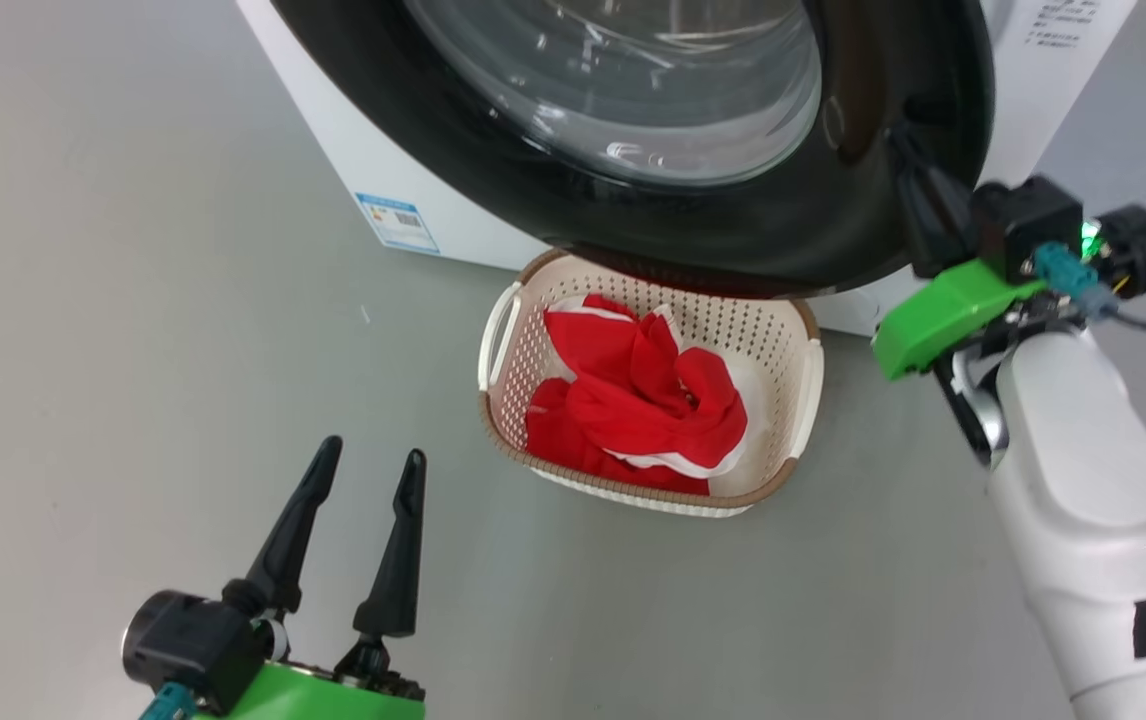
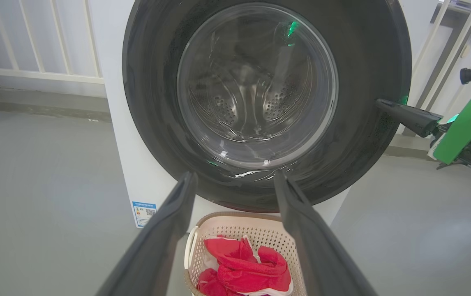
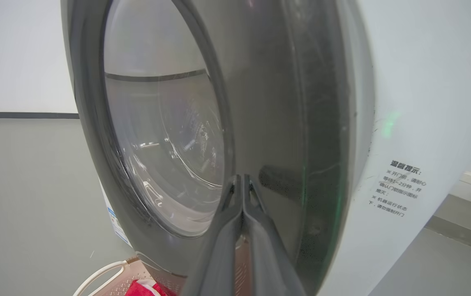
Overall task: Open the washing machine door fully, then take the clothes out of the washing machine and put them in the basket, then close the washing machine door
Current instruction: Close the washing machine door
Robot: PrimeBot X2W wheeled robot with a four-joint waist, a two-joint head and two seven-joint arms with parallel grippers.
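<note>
Grey floor point(image 1: 133, 300) — clothes point(image 1: 648, 400) lie in basket point(image 1: 743, 320).

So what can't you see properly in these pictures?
- Head view: the door's top is cut off by the picture's edge, and the door hides part of the basket's far rim.
- Head view: the blue label's writing is too small to read.
- Right wrist view: whether the shut right gripper touches the door, dark against dark.
</note>
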